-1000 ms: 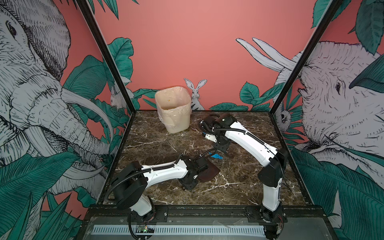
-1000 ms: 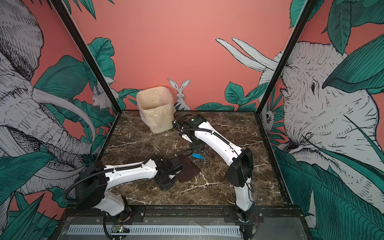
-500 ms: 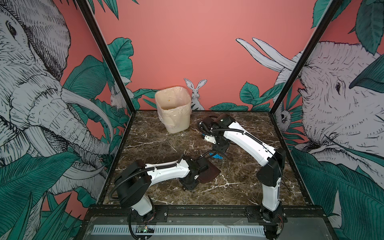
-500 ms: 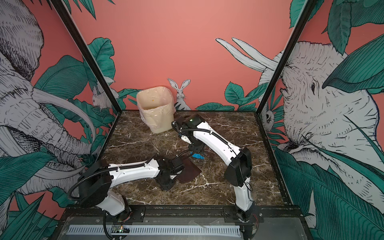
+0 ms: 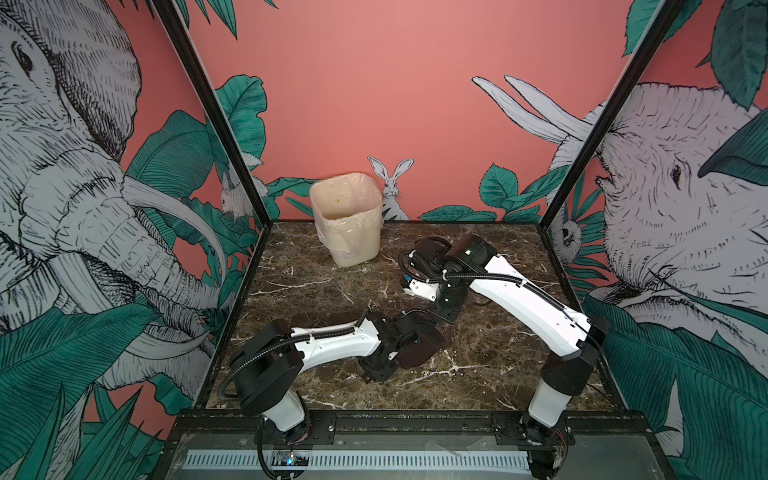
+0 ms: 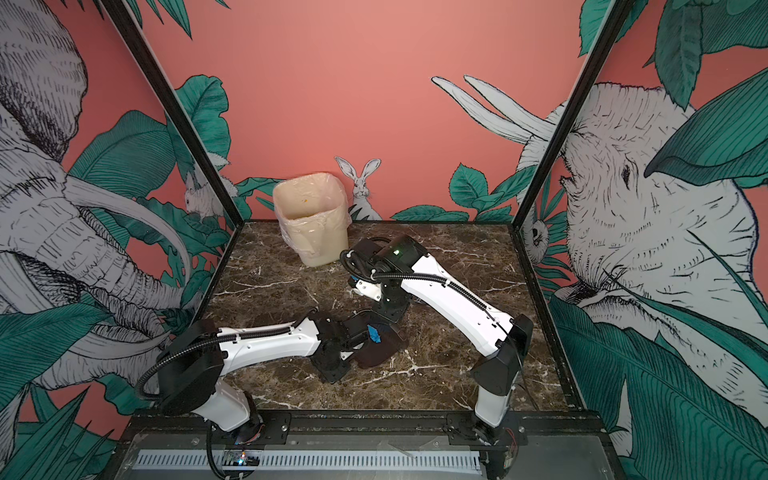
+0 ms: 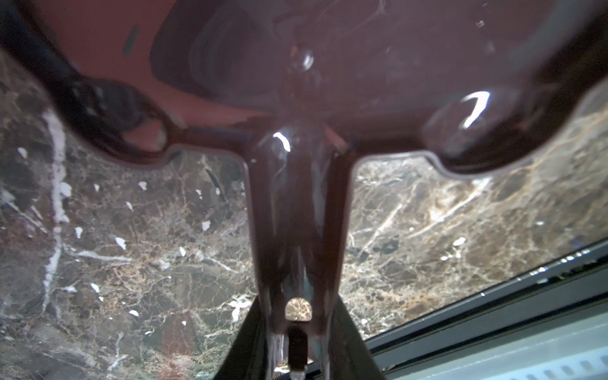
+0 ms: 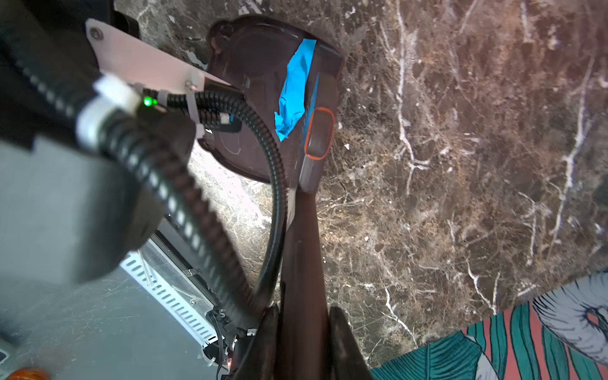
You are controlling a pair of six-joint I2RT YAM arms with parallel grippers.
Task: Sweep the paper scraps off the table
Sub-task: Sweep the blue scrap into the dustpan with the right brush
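We see the left gripper point(image 7: 299, 309) pinching the handle of a dark brown dustpan point(image 7: 329, 65), with its fingers point(image 7: 243, 348) pressed against both sides of the handle. The right gripper point(image 8: 302, 309) is clamped the same way on the handle of a dark brown brush point(image 8: 302, 246). The brush head sits at the dustpan's open lip; we cannot tell whether the two touch.

One blue paper scrap point(image 8: 292, 95) lies inside the dustpan, just beside the brush head. In a top view it shows point(image 6: 374, 333) between the two grippers. Pale flecks near the pan in the left wrist view may be marble or paper; we cannot tell.

The dustpan rests low on the table point(image 5: 498, 249), near the middle and toward the front. The black frame point(image 5: 415, 415) runs along the near edge, close by the pan. Open marble spreads to the far side and to the right of the brush.

The left arm point(image 5: 332, 345) lies low across the front left. The right arm point(image 5: 528, 307) reaches from the front right corner toward the middle, spanning the right half. A cream bin point(image 5: 347, 224) stands at the far edge, left of middle, well apart from the pan. Painted walls point(image 5: 374, 104) close three sides.
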